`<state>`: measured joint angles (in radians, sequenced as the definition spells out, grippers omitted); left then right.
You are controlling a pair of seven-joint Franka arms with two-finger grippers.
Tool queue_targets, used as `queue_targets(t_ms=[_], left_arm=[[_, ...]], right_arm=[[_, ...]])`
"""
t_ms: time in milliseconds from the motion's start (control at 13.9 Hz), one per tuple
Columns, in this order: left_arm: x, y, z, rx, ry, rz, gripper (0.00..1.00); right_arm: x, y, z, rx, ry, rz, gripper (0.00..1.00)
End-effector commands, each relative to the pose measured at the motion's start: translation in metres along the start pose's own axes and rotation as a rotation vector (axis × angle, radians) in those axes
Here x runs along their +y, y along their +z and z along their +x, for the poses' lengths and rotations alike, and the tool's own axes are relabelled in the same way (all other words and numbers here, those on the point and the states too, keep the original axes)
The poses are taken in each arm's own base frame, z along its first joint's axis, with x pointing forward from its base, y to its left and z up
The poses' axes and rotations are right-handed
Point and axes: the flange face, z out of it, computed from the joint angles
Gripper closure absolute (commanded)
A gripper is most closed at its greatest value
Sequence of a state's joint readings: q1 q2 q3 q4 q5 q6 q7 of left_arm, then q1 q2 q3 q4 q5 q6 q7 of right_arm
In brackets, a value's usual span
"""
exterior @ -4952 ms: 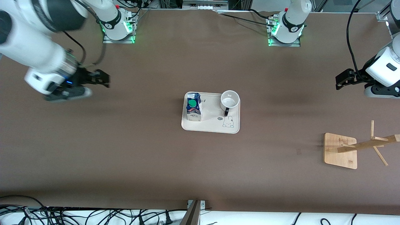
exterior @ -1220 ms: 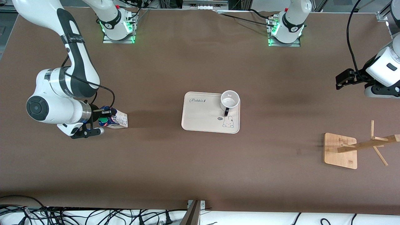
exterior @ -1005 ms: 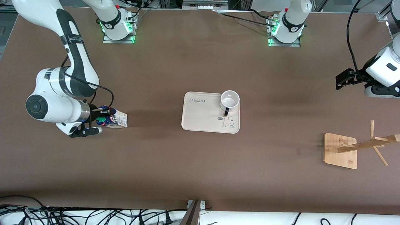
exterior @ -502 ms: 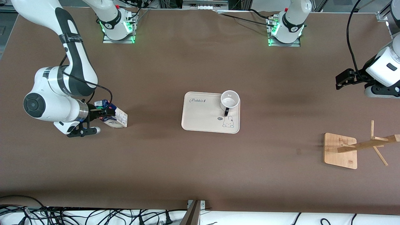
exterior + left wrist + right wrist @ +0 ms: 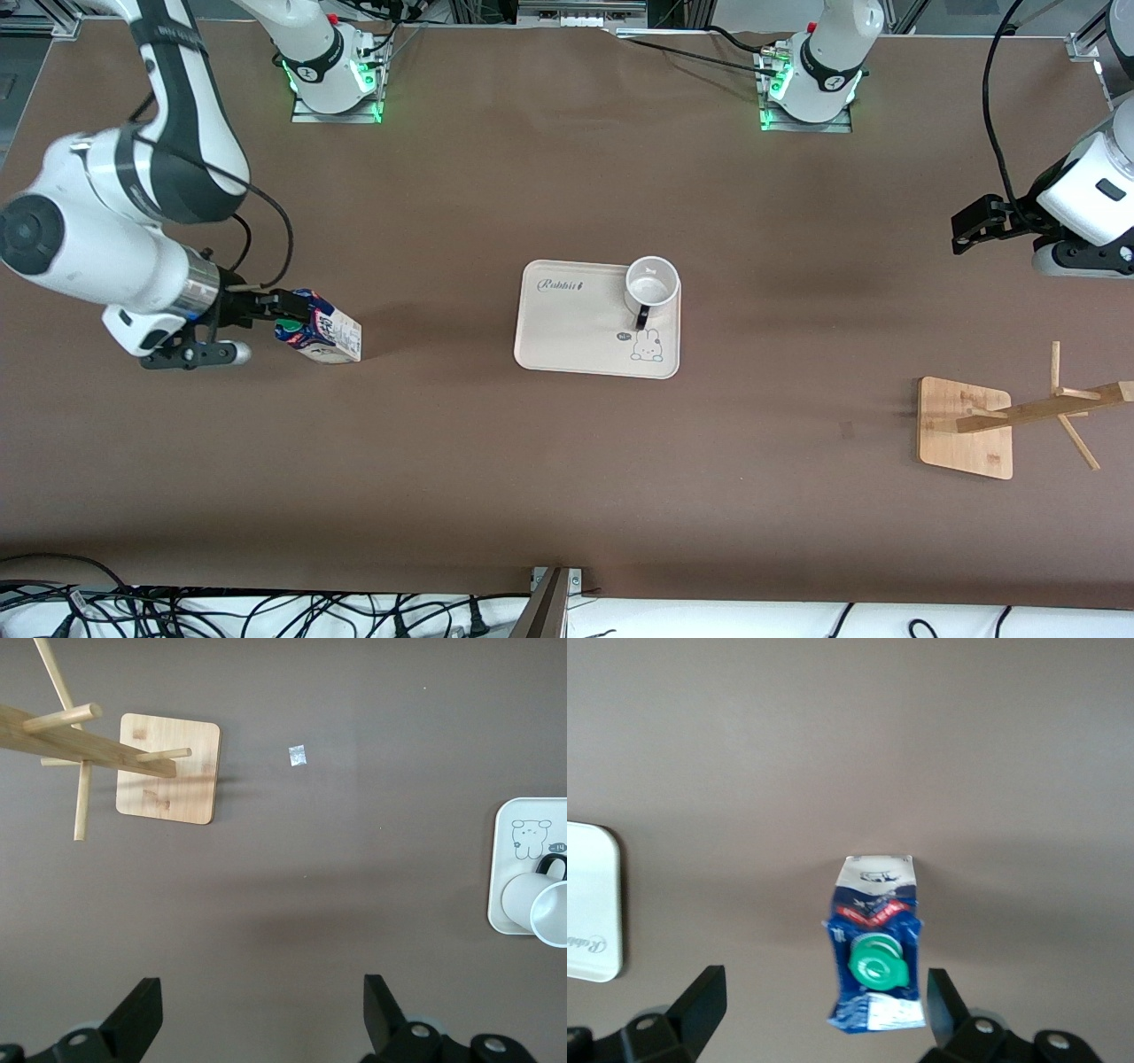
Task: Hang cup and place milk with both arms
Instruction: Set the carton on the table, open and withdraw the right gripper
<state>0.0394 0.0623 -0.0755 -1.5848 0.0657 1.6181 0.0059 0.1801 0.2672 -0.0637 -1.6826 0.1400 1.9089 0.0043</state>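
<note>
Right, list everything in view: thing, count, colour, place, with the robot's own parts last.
milk: one, dark blue and white with a green cap, standing on the table toward the right arm's end, off the tray
cup: one, white with a black handle, on the tray at the corner toward the left arm's end, farther from the front camera
tray: one, cream with a rabbit print, mid-table
rack: one, light wood, square base with pegs, toward the left arm's end, nearer the front camera than the tray
table: one, brown
cables: several, black, along the table's near edge
right gripper: one, black, open, above the milk
left gripper: one, black, open, waiting above the table's end
</note>
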Motion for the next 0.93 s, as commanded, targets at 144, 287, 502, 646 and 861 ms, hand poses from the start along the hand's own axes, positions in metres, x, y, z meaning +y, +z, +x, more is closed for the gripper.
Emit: queue_targets(t_ms=[144, 287, 502, 646, 861], left_arm=[[0.009, -0.006, 0.003, -0.004, 0.014, -0.037, 0.00], [0.016, -0.007, 0.004, -0.001, 0.018, -0.075, 0.00], [0.034, -0.002, 0.012, -0.010, 0.050, -0.073, 0.00], [0.039, -0.002, 0.012, -0.012, 0.055, -0.069, 0.00], [0.035, -0.003, 0.011, -0.012, 0.050, -0.072, 0.00]], right_arm=[[-0.001, -0.108, -0.059, 0.038, -0.050, -0.041, 0.00], [0.006, -0.131, -0.077, 0.027, -0.042, -0.040, 0.00], [0.009, -0.154, -0.076, 0.068, -0.047, -0.070, 0.00], [0.015, -0.151, -0.071, 0.069, -0.035, -0.079, 0.00], [0.012, -0.153, -0.063, 0.082, -0.028, -0.092, 0.00]])
